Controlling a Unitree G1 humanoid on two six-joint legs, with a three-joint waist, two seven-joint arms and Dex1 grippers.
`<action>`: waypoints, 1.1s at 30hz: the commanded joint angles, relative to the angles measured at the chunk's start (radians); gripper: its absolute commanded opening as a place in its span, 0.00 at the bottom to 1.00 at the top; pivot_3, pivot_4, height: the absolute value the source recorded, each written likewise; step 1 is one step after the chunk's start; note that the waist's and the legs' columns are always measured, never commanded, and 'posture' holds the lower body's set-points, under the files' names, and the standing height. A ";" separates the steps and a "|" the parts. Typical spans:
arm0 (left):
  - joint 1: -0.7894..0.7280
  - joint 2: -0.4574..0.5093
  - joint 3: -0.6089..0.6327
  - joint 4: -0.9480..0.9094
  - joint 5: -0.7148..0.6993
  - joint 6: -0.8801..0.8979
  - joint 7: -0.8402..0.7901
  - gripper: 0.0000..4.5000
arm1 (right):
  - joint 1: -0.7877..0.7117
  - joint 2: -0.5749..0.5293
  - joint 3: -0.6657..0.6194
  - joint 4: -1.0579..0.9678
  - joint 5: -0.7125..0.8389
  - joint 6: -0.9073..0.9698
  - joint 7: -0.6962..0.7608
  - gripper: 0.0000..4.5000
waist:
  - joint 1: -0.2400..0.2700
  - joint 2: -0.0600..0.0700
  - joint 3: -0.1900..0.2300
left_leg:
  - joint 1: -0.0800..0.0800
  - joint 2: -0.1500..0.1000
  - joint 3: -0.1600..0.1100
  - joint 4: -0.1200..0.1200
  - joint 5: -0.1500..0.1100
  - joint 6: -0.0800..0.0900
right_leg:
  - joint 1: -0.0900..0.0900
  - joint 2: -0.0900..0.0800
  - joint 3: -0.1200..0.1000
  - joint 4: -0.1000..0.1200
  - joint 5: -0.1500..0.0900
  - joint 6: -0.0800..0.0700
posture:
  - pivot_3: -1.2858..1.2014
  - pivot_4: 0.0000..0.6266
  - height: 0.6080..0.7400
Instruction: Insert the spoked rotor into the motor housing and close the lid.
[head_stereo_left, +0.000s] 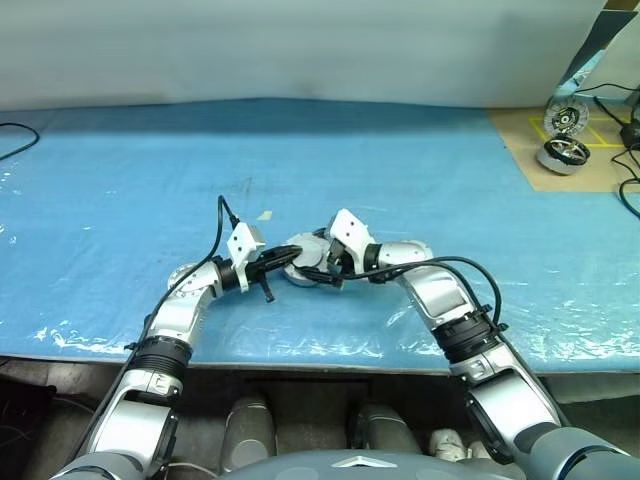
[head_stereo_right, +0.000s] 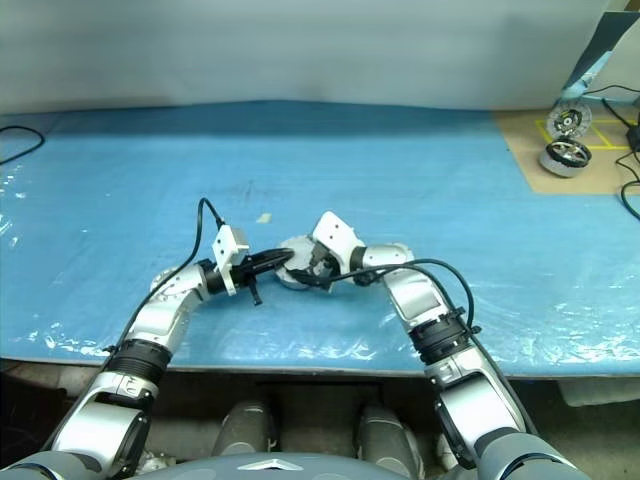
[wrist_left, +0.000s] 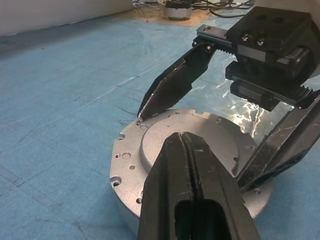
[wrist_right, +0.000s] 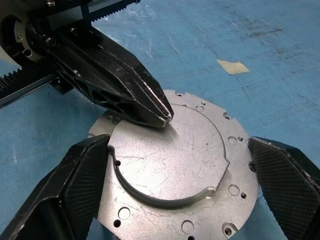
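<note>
So the left gripper (wrist_right: 162, 116) has its smooth black fingers pressed together, tips resting on the lid (wrist_right: 175, 165). Spread wide, the right gripper (wrist_left: 200, 140) has its textured pads sitting either side of the rim. That lid's a scratched silver disc with small holes, lying on the motor housing. Housing underneath is partly visible.

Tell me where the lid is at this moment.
The lid lies smooth face up on the motor housing, near the table's front edge, between the right gripper's open fingers, with the shut left gripper's tips over it.
</note>
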 joint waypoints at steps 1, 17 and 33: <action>0.051 0.003 -0.045 -0.011 0.027 0.026 -0.025 0.00 | -0.003 -0.013 -0.031 -0.006 0.023 -0.009 0.007 0.99 | 0.000 0.000 0.000 | 0.000 0.000 0.000 0.000 0.000 0.000 | 0.000 0.000 0.000 0.000 0.000 0.000 | 0.52 0.24 1.00; 0.105 0.042 -0.019 -0.063 0.019 0.057 -0.010 0.00 | -0.080 -0.048 -0.145 -0.225 0.269 0.208 0.111 0.99 | 0.000 0.001 0.003 | -0.007 0.001 0.000 0.001 0.000 0.000 | -0.006 0.002 -0.001 0.001 0.003 0.004 | 0.52 0.24 1.00; 0.094 0.050 -0.008 -0.072 0.017 0.061 0.001 0.00 | 0.099 -0.092 -0.329 -0.202 0.540 0.739 -0.016 0.99 | 0.008 0.003 0.004 | -0.007 0.002 0.001 0.000 0.000 0.000 | -0.006 0.002 -0.002 0.001 0.002 0.003 | 0.52 0.24 1.00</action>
